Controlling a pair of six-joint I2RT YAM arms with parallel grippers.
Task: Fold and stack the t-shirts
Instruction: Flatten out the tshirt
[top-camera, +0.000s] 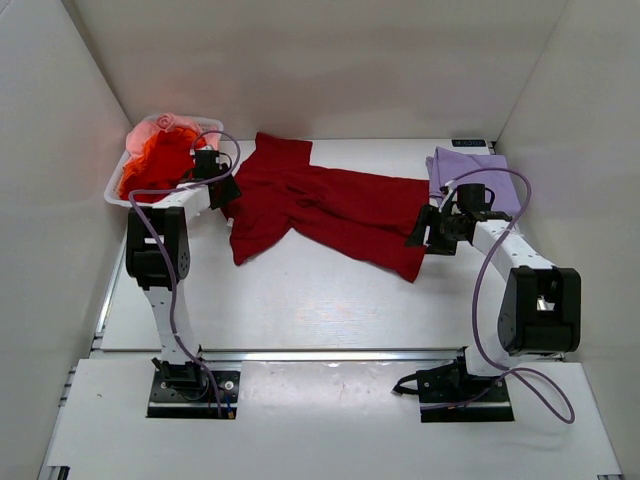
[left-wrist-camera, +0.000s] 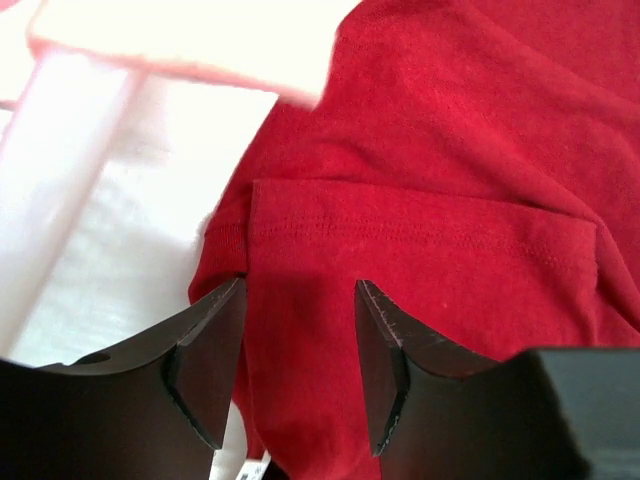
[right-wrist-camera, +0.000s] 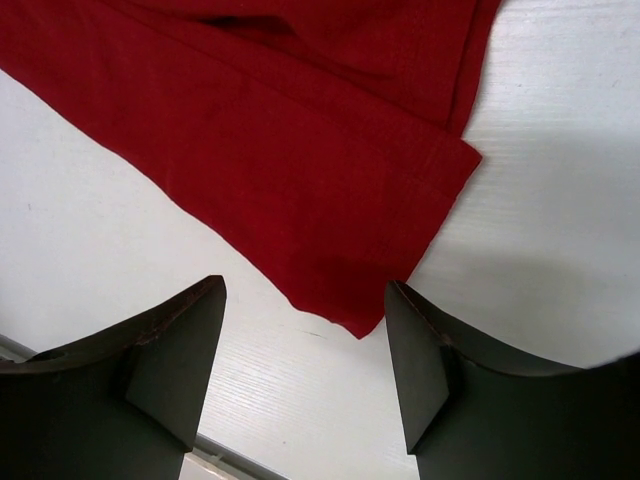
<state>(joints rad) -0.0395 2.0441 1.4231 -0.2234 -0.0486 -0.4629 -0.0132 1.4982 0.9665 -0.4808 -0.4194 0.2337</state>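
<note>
A large dark red t-shirt (top-camera: 320, 205) lies crumpled across the middle of the table. My left gripper (top-camera: 224, 190) is open over its left sleeve (left-wrist-camera: 420, 250), with cloth between the fingers (left-wrist-camera: 215, 360). My right gripper (top-camera: 420, 235) is open just above the shirt's lower right hem corner (right-wrist-camera: 365, 325), which lies flat between the fingers (right-wrist-camera: 170, 360). A folded pale lavender t-shirt (top-camera: 475, 175) lies at the back right. Orange-red (top-camera: 155, 160) and pink (top-camera: 170, 124) shirts sit in the basket.
A white plastic basket (top-camera: 118, 190) stands at the back left, beside my left arm; its rim shows in the left wrist view (left-wrist-camera: 180, 40). White walls close in the table on three sides. A metal rail (top-camera: 330, 352) runs along the near edge.
</note>
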